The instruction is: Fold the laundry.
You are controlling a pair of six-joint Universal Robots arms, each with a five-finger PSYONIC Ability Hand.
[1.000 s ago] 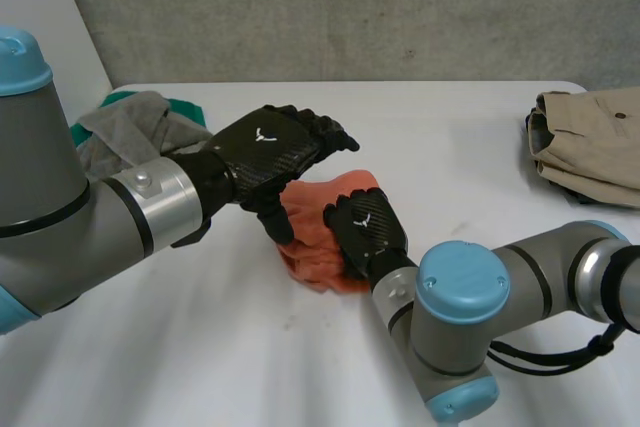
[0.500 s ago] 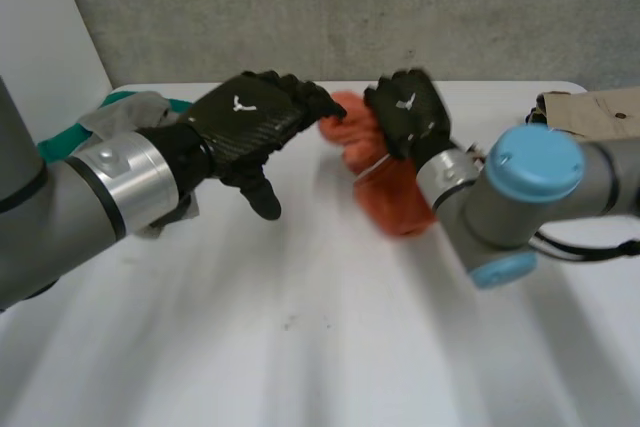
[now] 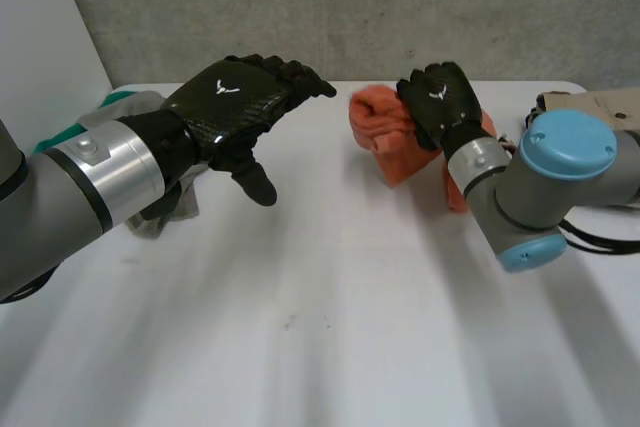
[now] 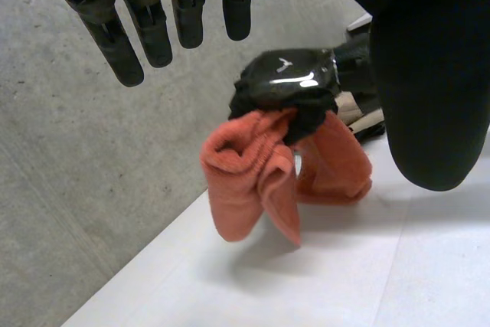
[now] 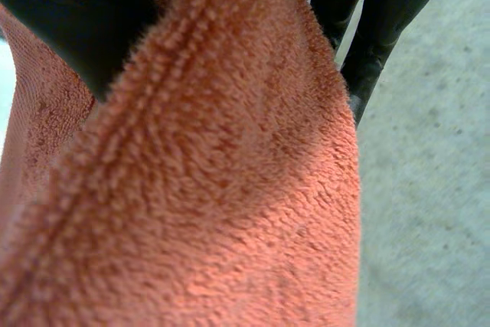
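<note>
Glossy black left hand [image 3: 235,97] and right hand [image 3: 440,97], carbon-weave backs, each stamped with a small white winged logo. Silver cuffs [image 3: 100,172] behind, one screw on the left. Grey arms [image 3: 500,209]; light-blue cap [image 3: 568,145] at 3 o'clock.

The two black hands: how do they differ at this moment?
The right hand has its fingers curled round an orange towel, which hangs from it. The left hand holds nothing, its fingers straight. The left hand hovers over the table near a grey and green clothes pile, while the right hand is near a beige garment. Both are glossy black with a small white mark on the back.
</note>
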